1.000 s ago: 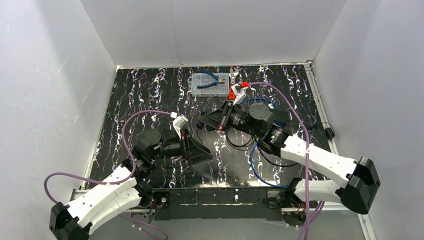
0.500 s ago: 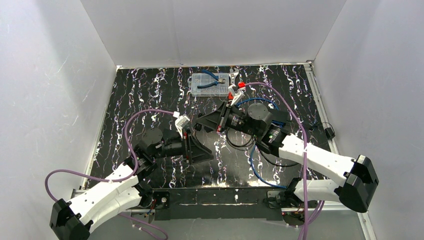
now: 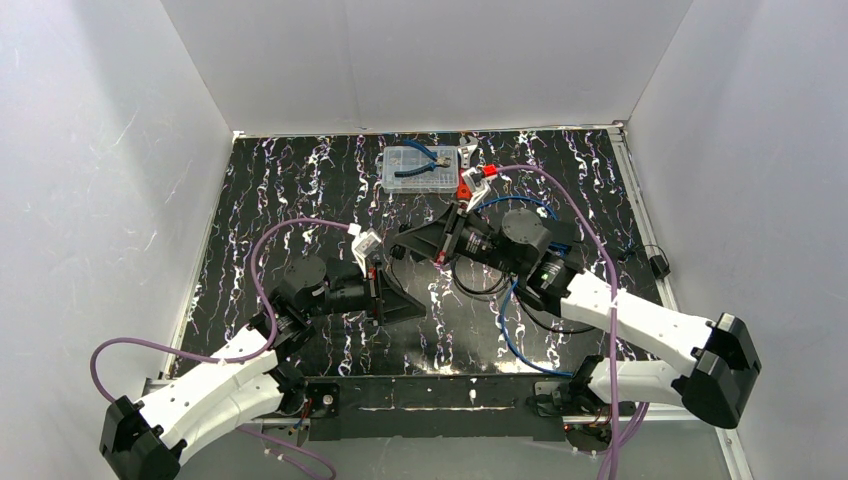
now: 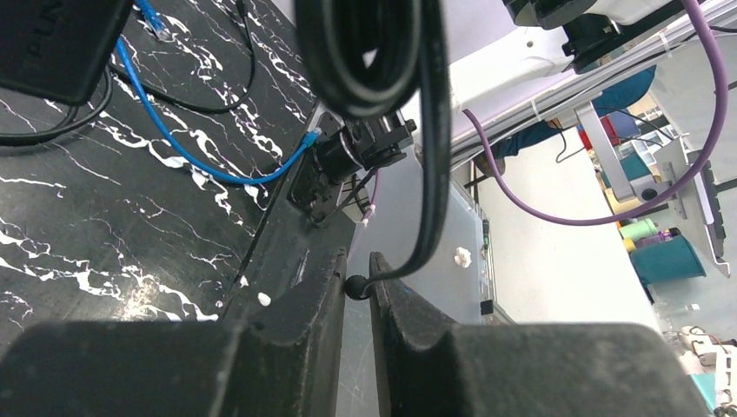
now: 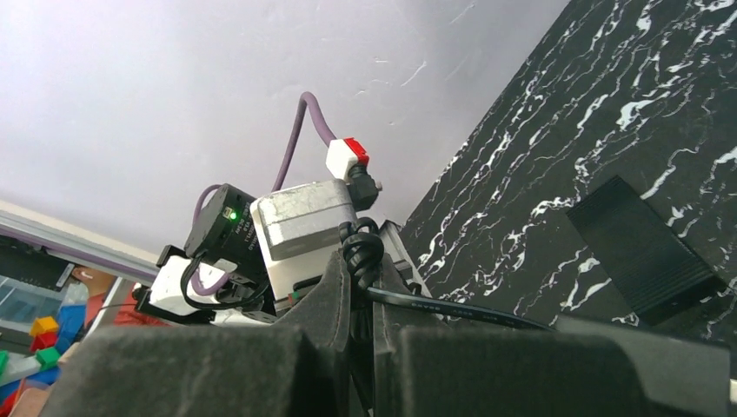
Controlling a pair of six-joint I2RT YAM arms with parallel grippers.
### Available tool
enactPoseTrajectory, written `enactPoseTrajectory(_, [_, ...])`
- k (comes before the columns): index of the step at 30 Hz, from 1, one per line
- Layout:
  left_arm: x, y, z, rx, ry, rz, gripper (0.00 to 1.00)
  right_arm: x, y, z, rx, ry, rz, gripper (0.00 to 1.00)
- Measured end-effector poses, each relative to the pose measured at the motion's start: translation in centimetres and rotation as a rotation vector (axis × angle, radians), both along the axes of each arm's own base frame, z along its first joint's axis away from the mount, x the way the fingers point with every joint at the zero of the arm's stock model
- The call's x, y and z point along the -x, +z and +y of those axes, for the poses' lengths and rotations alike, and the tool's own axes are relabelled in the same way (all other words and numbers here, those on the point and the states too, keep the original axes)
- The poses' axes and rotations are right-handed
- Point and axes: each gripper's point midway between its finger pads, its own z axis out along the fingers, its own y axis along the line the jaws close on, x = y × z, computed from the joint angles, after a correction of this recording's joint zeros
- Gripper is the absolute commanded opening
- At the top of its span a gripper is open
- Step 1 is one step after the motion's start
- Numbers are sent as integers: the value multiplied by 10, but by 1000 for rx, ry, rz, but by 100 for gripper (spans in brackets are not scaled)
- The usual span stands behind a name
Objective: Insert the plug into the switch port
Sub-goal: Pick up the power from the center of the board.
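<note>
My left gripper (image 3: 402, 303) (image 4: 356, 280) is shut on a thin black cable, pinching a small round black bit of it (image 4: 356, 286) at the fingertips. I cannot tell whether that bit is the plug. From there the cable rises to a black coil (image 4: 374, 52) held in my right gripper (image 3: 412, 243) (image 5: 361, 271), which is shut on the coil (image 5: 361, 248). The two grippers face each other mid-table. The flat matte-black switch (image 4: 52, 39) (image 5: 643, 248) lies on the table, apart from both grippers. Its port does not show.
A blue cable (image 4: 191, 152) (image 3: 507, 325) runs over the marbled black table (image 3: 300, 190) toward the switch. A clear parts box (image 3: 420, 167) with blue pliers on it stands at the back. A small black block (image 3: 658, 266) lies at the right edge. White walls stand on three sides.
My left gripper's jaws have closed onto the thin black cable. The left arm has edged a little forward. The right gripper keeps its hold on the coil.
</note>
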Motion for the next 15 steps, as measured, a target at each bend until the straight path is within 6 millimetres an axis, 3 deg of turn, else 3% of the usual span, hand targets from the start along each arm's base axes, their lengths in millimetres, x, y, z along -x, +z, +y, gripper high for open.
enactPoseTrajectory(6, [3,-7,3,-30,-3,20,0,0,-8,-16,-4,-58,-5,1])
enactPoseTrajectory(15, [12,-23,12,-98,-5,74,0,-3,-37,-42,44,-162,7,1])
